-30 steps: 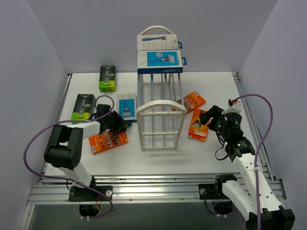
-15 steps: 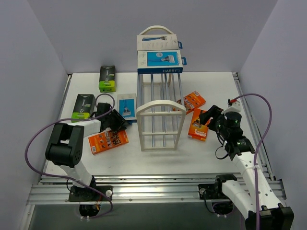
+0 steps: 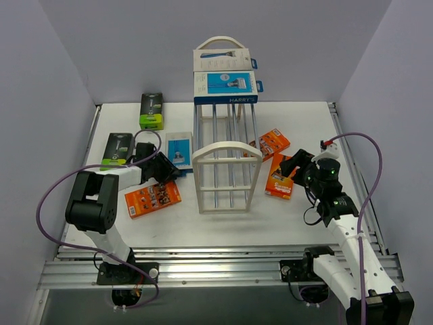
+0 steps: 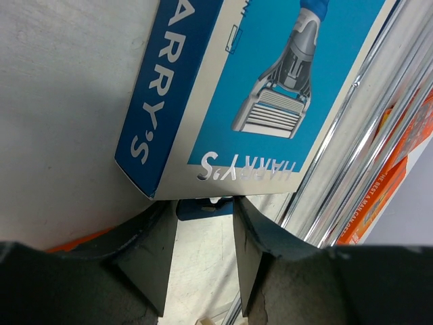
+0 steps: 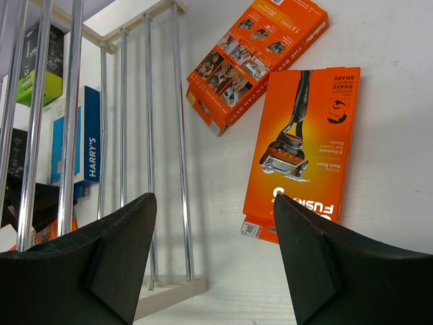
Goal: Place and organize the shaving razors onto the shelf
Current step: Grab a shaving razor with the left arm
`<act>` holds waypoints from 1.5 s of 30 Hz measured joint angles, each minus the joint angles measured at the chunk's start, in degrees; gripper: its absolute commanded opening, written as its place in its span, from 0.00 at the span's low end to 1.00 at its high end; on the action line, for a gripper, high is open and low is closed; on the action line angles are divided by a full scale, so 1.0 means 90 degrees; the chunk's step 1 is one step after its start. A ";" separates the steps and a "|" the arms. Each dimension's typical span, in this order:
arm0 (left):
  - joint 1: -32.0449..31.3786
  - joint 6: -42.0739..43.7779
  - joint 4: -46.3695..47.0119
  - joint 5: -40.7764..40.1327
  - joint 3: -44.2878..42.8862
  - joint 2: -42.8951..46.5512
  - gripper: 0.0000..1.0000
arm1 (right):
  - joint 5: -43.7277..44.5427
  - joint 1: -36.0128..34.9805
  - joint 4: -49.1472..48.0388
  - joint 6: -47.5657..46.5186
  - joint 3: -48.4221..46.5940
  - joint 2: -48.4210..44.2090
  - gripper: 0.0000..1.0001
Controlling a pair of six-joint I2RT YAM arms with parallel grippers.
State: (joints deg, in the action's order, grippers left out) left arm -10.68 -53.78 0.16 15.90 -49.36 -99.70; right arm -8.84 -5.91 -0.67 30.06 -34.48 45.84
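White tabletop from above: the shelf stands mid-table with two blue razor boxes on top. The left gripper sits just short of a loose Harry's box, the nearer arm for it, and the right gripper faces an orange box. Left wrist now: jaws part-open and empty, that box's hang tab lying in the gap and its length running straight away, though any contact is hard to judge. Right wrist: jaws spread wide, holding nothing, the orange box flat just ahead and lengthwise, the shelf hiding much beyond.
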 measured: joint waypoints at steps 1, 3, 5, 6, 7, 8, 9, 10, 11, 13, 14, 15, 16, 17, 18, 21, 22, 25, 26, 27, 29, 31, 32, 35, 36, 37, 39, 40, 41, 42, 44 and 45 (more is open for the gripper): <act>0.0007 0.0002 0.0000 0.0027 -0.0017 -0.0017 0.46 | -0.0005 0.0000 0.0000 0.0000 0.0002 0.0000 0.66; 0.0022 0.0012 0.0000 0.0046 -0.0039 -0.0034 0.45 | -0.0019 0.0000 -0.0005 -0.0002 0.0015 0.0000 0.66; 0.0051 0.0032 -0.0002 0.0051 -0.0044 -0.0036 0.44 | -0.0024 0.0000 -0.0007 -0.0002 0.0034 0.0000 0.66; 0.0075 0.0046 -0.0005 0.0051 -0.0044 -0.0036 0.44 | -0.0024 0.0000 -0.0005 -0.0002 0.0036 0.0000 0.66; 0.0097 0.0049 -0.0005 0.0051 -0.0044 -0.0036 0.43 | -0.0024 0.0000 -0.0005 -0.0002 0.0036 0.0000 0.66; 0.0117 0.0051 -0.0005 0.0053 -0.0044 -0.0036 0.42 | -0.0027 0.0000 -0.0005 -0.0005 0.0036 -0.0002 0.66; 0.0138 0.0051 -0.0005 0.0053 -0.0044 -0.0036 0.42 | -0.0027 0.0002 -0.0005 -0.0005 0.0036 -0.0002 0.66; 0.0158 0.0051 -0.0005 0.0056 -0.0044 -0.0036 0.41 | -0.0027 0.0005 -0.0005 -0.0007 0.0036 -0.0002 0.66; 0.0175 0.0051 -0.0005 0.0056 -0.0044 -0.0036 0.41 | -0.0027 0.0010 -0.0005 -0.0012 0.0036 -0.0005 0.66; 0.0202 0.0056 -0.0007 0.0058 -0.0046 -0.0036 0.39 | -0.0024 0.0027 -0.0005 -0.0015 0.0036 -0.0015 0.66; 0.0209 0.0061 -0.0010 0.0058 -0.0046 -0.0036 0.38 | -0.0022 0.0029 -0.0005 -0.0017 0.0036 -0.0024 0.66; 0.0214 0.0066 -0.0017 0.0058 -0.0051 -0.0036 0.36 | -0.0024 0.0029 -0.0005 -0.0017 0.0036 -0.0032 0.66; 0.0219 0.0073 -0.0024 0.0058 -0.0061 -0.0036 0.34 | -0.0024 0.0029 -0.0005 -0.0017 0.0036 -0.0039 0.66; 0.0228 0.0083 -0.0034 0.0063 -0.0068 -0.0036 0.29 | -0.0024 0.0029 -0.0005 -0.0017 0.0036 -0.0044 0.66; 0.0238 0.0090 -0.0034 0.0068 -0.0070 -0.0036 0.27 | -0.0024 0.0029 -0.0005 -0.0017 0.0036 -0.0049 0.66; 0.0304 0.0102 -0.0034 0.0121 -0.0085 -0.0036 0.24 | -0.0024 0.0029 -0.0005 -0.0017 0.0036 -0.0053 0.67; 0.0338 0.0100 -0.0034 0.0146 -0.0097 -0.0036 0.23 | -0.0024 0.0029 -0.0005 -0.0017 0.0036 -0.0053 0.67; 0.0464 0.0100 -0.0029 0.0199 -0.0136 -0.0032 0.18 | -0.0022 0.0029 -0.0005 -0.0017 0.0036 -0.0053 0.67; 0.0500 0.0102 -0.0029 0.0214 -0.0138 -0.0019 0.16 | -0.0024 0.0029 -0.0005 -0.0017 0.0036 -0.0056 0.67; 0.0534 0.0102 -0.0032 0.0216 -0.0138 0.0005 0.13 | -0.0022 0.0029 -0.0002 -0.0017 0.0036 -0.0056 0.68; 0.0583 0.0102 -0.0034 0.0223 -0.0138 0.0083 0.11 | -0.0022 0.0029 -0.0002 -0.0017 0.0036 -0.0061 0.68; 0.0624 0.0104 -0.0039 0.0228 -0.0138 0.0209 0.10 | -0.0022 0.0029 0.0000 -0.0019 0.0036 -0.0066 0.68; 0.0641 0.0104 -0.0039 0.0228 -0.0138 0.0289 0.09 | -0.0022 0.0029 0.0000 -0.0017 0.0036 -0.0066 0.68; 0.0724 0.0112 -0.0044 0.0236 -0.0138 0.0539 0.03 | -0.0022 0.0029 0.0002 -0.0017 0.0036 -0.0066 0.68; 0.0767 0.0114 -0.0044 0.0262 -0.0138 0.0600 0.02 | -0.0022 0.0029 0.0002 -0.0017 0.0036 -0.0066 0.68; 0.0833 0.0119 -0.0046 0.0299 -0.0138 0.0653 0.02 | -0.0022 0.0029 0.0005 -0.0019 0.0036 -0.0066 0.68; 0.0996 0.0124 -0.0049 0.0384 -0.0138 0.0736 0.02 | -0.0022 0.0029 0.0007 -0.0017 0.0036 -0.0066 0.68; 0.1098 0.0134 -0.0056 0.0444 -0.0138 0.0782 0.02 | -0.0019 0.0029 0.0010 -0.0017 0.0036 -0.0066 0.68; 0.1207 0.0155 -0.0078 0.0474 -0.0138 0.0838 0.02 | -0.0022 0.0029 0.0012 -0.0017 0.0036 -0.0066 0.69; 0.1297 0.0177 -0.0102 0.0493 -0.0138 0.0913 0.02 | -0.0022 0.0029 0.0017 -0.0017 0.0036 -0.0066 0.69; 0.1474 0.0243 -0.0124 0.0500 -0.0148 0.1047 0.02 | -0.0022 0.0029 0.0046 -0.0015 0.0036 -0.0066 0.69; 0.1508 0.0282 -0.0143 0.0510 -0.0170 0.1107 0.02 | -0.0022 0.0029 0.0063 -0.0012 0.0034 -0.0066 0.69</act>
State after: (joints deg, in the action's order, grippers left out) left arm 2.90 -51.24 -1.13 20.49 -50.89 -89.73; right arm -9.04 -5.65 -0.10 29.95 -34.17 45.25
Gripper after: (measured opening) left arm 0.040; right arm 0.686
